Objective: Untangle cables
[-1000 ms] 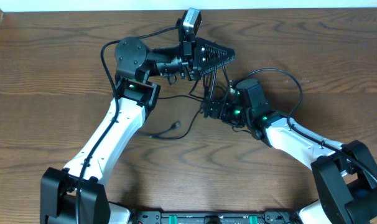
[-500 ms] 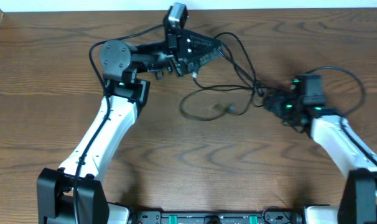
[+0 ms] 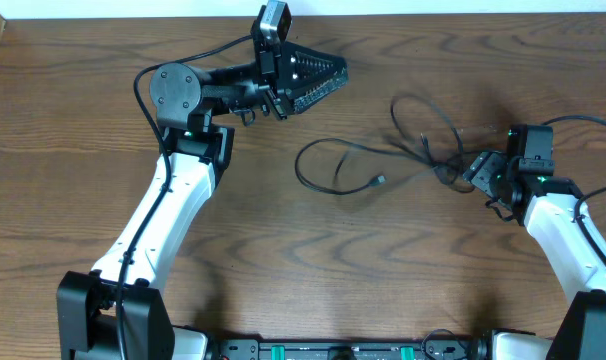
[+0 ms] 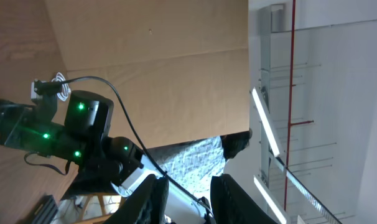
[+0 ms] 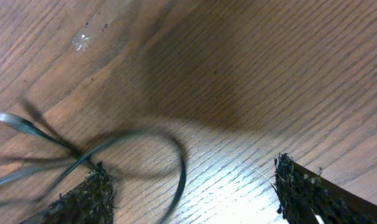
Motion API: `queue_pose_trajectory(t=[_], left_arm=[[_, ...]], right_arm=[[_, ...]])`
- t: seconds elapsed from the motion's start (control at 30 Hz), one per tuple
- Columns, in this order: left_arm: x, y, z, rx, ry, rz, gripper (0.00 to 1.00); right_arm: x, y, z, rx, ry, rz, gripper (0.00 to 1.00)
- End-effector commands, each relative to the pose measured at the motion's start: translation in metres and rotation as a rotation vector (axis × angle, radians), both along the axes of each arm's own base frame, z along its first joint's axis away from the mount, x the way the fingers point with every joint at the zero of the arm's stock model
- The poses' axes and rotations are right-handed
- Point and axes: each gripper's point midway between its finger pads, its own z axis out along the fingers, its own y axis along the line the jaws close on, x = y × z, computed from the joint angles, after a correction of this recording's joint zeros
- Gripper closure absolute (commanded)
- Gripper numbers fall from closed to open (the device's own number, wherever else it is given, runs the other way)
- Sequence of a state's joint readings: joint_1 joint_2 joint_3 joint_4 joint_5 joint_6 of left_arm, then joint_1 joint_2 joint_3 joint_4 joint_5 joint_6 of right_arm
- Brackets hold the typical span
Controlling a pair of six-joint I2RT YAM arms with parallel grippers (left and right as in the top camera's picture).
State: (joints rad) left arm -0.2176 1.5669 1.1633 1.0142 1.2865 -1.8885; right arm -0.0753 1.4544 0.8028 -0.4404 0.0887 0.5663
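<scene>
Overhead, the right gripper point(image 3: 480, 176), fingers spread wide, sits at the cables point(image 3: 435, 163); closing across crossed strands could tighten the tangle. The left gripper point(image 3: 335, 74), far left, is slightly parted and empty.

Left pincer point(image 3: 338, 73) spread, aimed sideways; right pincer point(image 3: 473, 172) spread wide.

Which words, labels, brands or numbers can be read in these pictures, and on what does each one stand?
None can be read in any view. The left arm and right arm show only green lights, no lettering; the table and cables carry no writing.
</scene>
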Motion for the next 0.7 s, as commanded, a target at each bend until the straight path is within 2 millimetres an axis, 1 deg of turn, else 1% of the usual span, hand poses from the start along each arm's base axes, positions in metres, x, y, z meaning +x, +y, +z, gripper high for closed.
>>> queue_pose_trajectory(t=[0.0, 0.1, 0.17, 0.2, 0.27, 0.33, 0.4, 0.43, 0.5, 0.53, 0.57, 0.63, 0.67], left_arm=[[-0.014, 0.003, 0.013, 0.012, -0.093, -0.025, 0.71], [-0.019, 0.002, 0.010, 0.034, -0.213, -0.035, 0.71], [-0.026, 0.001, 0.005, 0.061, -0.350, -0.065, 0.71], [-0.031, 0.001, 0.002, 0.073, -0.405, -0.086, 0.71], [-0.037, -0.002, -0.005, 0.090, -0.440, -0.129, 0.71], [-0.041, -0.006, -0.010, 0.097, -0.442, -0.155, 0.55], [-0.044, -0.014, -0.016, 0.099, -0.455, -0.173, 0.36], [-0.045, -0.017, -0.019, 0.101, -0.462, -0.181, 0.26], [-0.047, -0.023, -0.027, 0.107, -0.473, -0.197, 0.18], [-0.047, -0.026, -0.031, 0.111, -0.473, -0.200, 0.17], [-0.044, -0.028, -0.038, 0.122, -0.464, -0.193, 0.16], [-0.038, -0.029, -0.048, 0.142, -0.436, -0.168, 0.16], [-0.033, -0.029, -0.054, 0.157, -0.415, -0.146, 0.15]], right_arm=[[0.000, -0.003, 0.005, -0.016, -0.016, 0.001, 0.12], [0.006, 0.011, 0.007, 0.053, -0.044, 0.050, 0.05], [0.012, 0.022, 0.010, 0.088, -0.070, 0.109, 0.01], [0.015, 0.028, 0.011, 0.115, -0.084, 0.135, 0.01], [0.017, 0.039, 0.014, 0.171, -0.102, 0.169, 0.01], [0.020, 0.051, 0.018, 0.230, -0.123, 0.206, 0.01], [0.023, 0.067, 0.024, 0.308, -0.152, 0.261, 0.01], [0.023, 0.078, 0.029, 0.358, -0.171, 0.313, 0.01], [0.023, 0.100, 0.041, 0.450, -0.211, 0.418, 0.01], [0.023, 0.108, 0.046, 0.487, -0.231, 0.467, 0.01], [0.018, 0.123, 0.056, 0.545, -0.260, 0.561, 0.01], [0.012, 0.134, 0.062, 0.579, -0.280, 0.652, 0.01], [0.008, 0.138, 0.062, 0.598, -0.272, 0.671, 0.01]])
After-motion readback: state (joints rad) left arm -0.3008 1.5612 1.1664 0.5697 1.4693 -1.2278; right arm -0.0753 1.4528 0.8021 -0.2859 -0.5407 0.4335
